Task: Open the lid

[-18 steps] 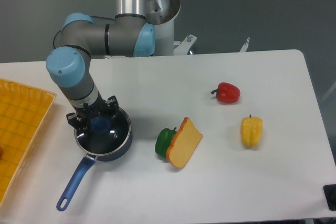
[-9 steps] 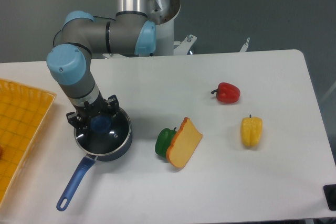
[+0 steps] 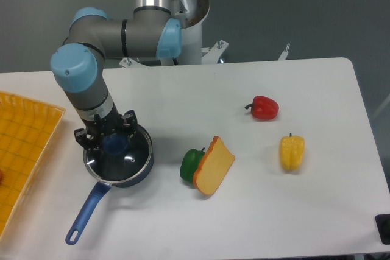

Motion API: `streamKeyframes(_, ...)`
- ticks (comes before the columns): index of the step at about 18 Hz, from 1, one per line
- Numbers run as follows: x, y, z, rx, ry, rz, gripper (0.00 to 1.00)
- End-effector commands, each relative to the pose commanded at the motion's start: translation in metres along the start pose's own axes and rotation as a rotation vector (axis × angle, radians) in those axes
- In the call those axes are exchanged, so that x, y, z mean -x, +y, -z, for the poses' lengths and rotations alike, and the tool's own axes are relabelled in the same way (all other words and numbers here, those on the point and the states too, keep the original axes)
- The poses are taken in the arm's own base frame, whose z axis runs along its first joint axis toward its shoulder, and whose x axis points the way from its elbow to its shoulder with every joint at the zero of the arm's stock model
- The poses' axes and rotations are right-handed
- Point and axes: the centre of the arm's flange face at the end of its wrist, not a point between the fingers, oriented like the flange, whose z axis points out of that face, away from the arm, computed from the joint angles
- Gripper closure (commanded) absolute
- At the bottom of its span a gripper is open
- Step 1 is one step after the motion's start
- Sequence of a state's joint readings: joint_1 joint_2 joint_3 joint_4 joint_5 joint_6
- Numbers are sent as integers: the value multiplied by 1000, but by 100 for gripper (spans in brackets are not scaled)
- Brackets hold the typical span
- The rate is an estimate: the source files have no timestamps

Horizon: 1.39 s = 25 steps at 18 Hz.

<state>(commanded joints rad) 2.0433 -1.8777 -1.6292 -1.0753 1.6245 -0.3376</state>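
Observation:
The lid (image 3: 130, 154), a clear glass disc with a metal rim, lies over the dark blue saucepan (image 3: 145, 164) at the table's left. Its blue knob (image 3: 114, 145) shows at the centre. My gripper (image 3: 113, 140) comes straight down on the knob, its black fingers on either side and closed on it. The lid sits slightly off to the left of the pan's rim. The pan's long blue handle (image 3: 86, 210) points toward the front left.
A yellow tray (image 3: 24, 144) lies at the left edge, close to the pan. A green pepper (image 3: 191, 164) and a bread slice (image 3: 214, 165) sit right of the pan. A red pepper (image 3: 264, 108) and a yellow pepper (image 3: 291, 152) lie further right.
The arm and gripper have shifted a little to the left and up, and the lid's knob has moved along with them.

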Motion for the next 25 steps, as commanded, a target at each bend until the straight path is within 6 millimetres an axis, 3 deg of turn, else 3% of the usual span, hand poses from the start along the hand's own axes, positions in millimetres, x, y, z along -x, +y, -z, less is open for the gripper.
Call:
streamKeyframes(7,-1,1,12,-21,-4,-95,36)
streamKeyframes(25,1,2,11,-30,-68,-296,36)
